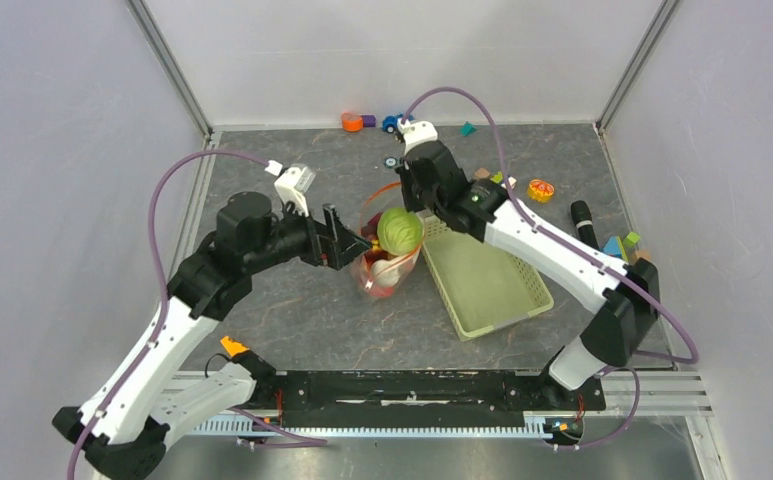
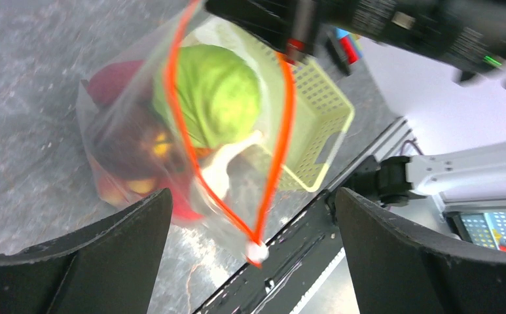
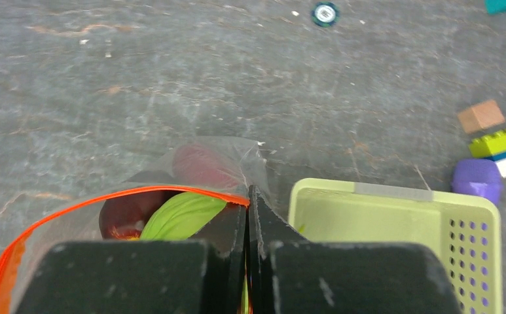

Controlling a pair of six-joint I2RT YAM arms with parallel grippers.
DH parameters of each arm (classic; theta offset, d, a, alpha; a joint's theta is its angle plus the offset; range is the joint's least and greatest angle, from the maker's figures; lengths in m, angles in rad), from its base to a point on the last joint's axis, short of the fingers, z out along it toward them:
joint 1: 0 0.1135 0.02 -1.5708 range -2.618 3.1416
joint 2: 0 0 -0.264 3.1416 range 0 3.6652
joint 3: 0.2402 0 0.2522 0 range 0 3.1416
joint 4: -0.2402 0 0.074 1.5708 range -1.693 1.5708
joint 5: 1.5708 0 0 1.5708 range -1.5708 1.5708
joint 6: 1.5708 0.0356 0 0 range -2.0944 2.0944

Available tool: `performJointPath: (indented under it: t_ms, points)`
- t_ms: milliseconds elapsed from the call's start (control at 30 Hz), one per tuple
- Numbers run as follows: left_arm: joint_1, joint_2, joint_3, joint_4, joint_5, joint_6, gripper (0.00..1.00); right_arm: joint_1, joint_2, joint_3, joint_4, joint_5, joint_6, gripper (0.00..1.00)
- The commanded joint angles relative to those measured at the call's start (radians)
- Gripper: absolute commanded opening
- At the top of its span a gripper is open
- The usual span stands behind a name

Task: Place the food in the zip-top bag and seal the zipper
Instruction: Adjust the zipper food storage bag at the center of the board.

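Observation:
The clear zip-top bag (image 1: 380, 268) stands mid-table with its mouth gaping. In it are the green cabbage (image 1: 399, 230) on top and red and dark fruits below. My right gripper (image 1: 414, 196) is shut on the far end of the red-orange zipper strip (image 3: 171, 190) and holds that end up. My left gripper (image 1: 340, 238) is open to the bag's left. In the left wrist view the white slider tab (image 2: 257, 251) at the strip's near end hangs between my wide-open fingers (image 2: 93, 261), touching neither. The cabbage (image 2: 217, 91) fills only part of the mouth.
The pale green basket (image 1: 484, 282) lies right of the bag, touching it, and shows empty. Building blocks (image 1: 353, 122), a toy car (image 1: 392, 123) and other small toys (image 1: 540, 190) are scattered along the back and right of the table. A black cylinder (image 1: 582, 220) lies at right.

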Motion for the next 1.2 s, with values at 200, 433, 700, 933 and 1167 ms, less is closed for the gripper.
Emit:
performJointPath:
  t_ms: [200,433,700,933,1167]
  points:
    - [-0.063,-0.042,-0.172,0.212,0.104,0.116,1.0,-0.187,0.182,0.317,-0.266,0.007,0.028,0.0]
    - [-0.105,-0.007,-0.274,0.333,-0.119,0.257,1.0,-0.27,0.187,0.29,-0.282,-0.119,-0.015,0.0]
    - [-0.103,-0.017,-0.508,0.804,-0.237,0.434,0.99,-0.321,0.177,0.238,-0.281,-0.225,-0.055,0.0]
    - [-0.102,0.073,-0.587,1.079,-0.169,0.464,0.84,-0.33,0.175,0.224,-0.281,-0.258,-0.069,0.0]
    - [-0.101,0.141,-0.634,1.234,-0.168,0.516,0.63,-0.33,0.17,0.208,-0.269,-0.299,-0.064,0.0]
